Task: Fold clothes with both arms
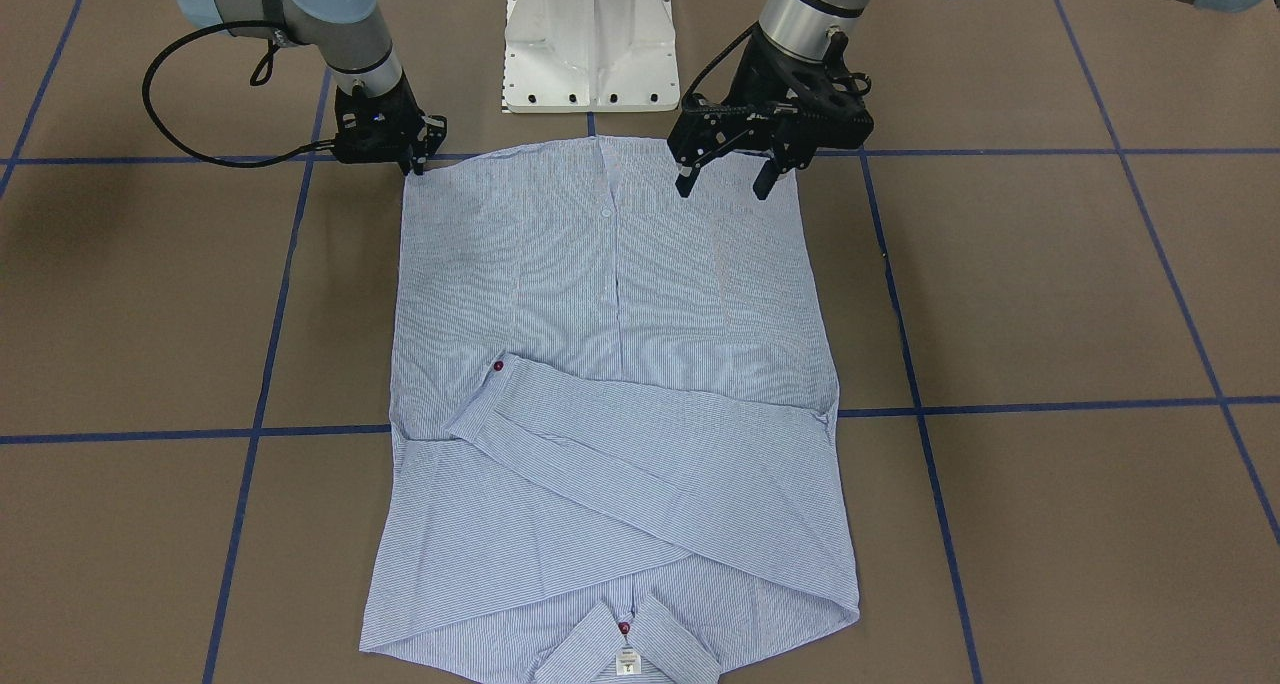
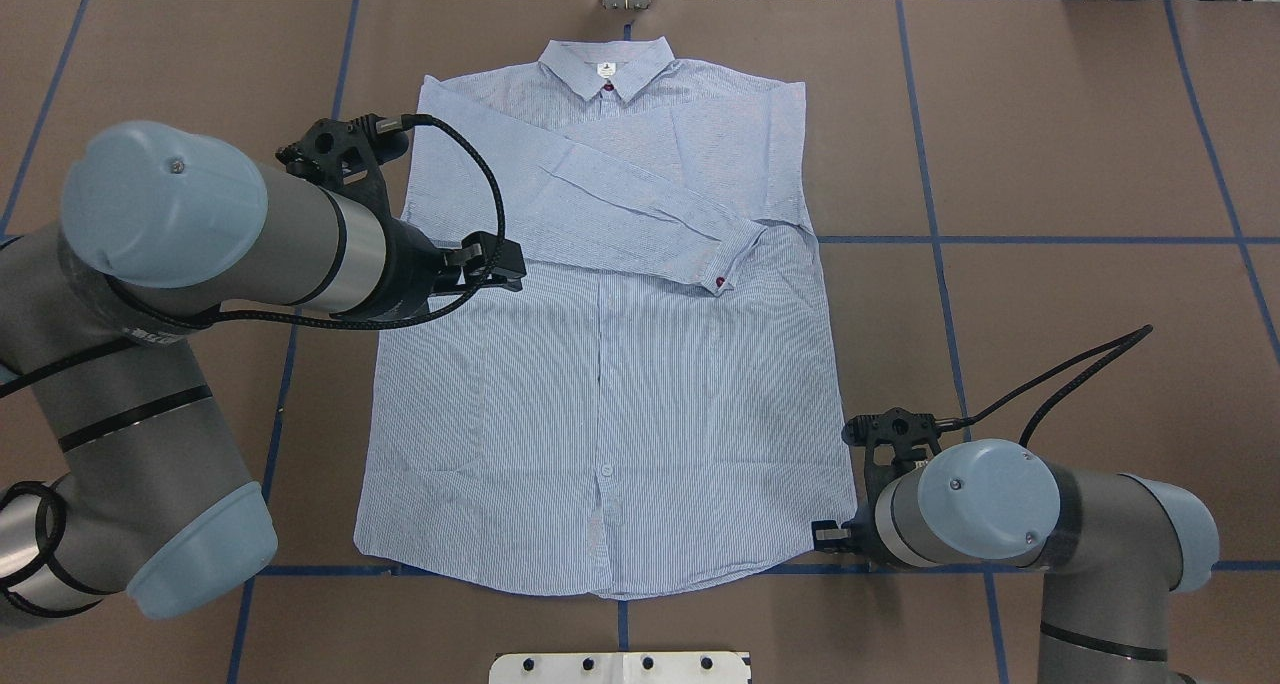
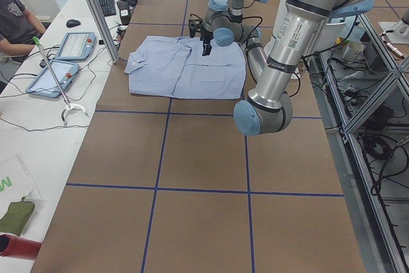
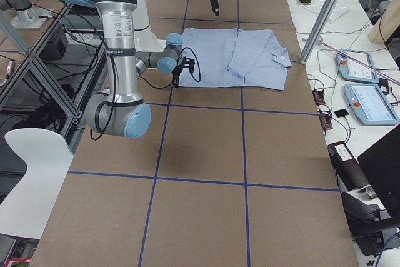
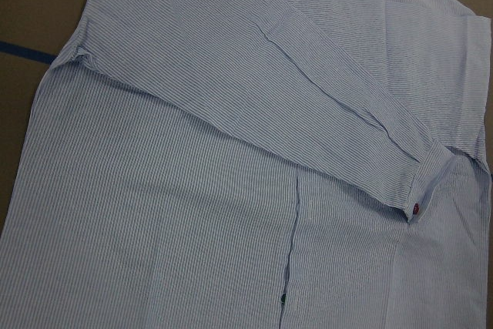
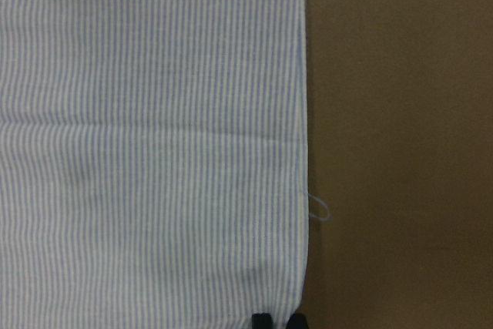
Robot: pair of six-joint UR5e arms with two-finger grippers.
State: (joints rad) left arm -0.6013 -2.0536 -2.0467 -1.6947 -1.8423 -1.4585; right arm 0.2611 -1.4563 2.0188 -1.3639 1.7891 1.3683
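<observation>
Brown tabletop [image 1: 1050, 294], flat fine-striped shirt [image 1: 610, 394]

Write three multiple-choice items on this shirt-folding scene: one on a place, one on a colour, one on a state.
1. Relative to the white base, where does the collar of the shirt lie?
A. At the end beside it
B. At the end away from it
C. Hidden, tucked underneath

2. What colour is the button on the cuff of the sleeve folded across the chest?
A. Green
B. Black
C. Red

3. How does the left claw stand?
A. Open, holding nothing
B. Shut on the collar
C. Shut on the cuff

Key:
1 B: in the overhead view the collar is at the top and the base at the bottom edge.
2 C: the button shows as a red dot on the striped cloth.
3 A: its fingers are spread with no cloth between them.
</observation>
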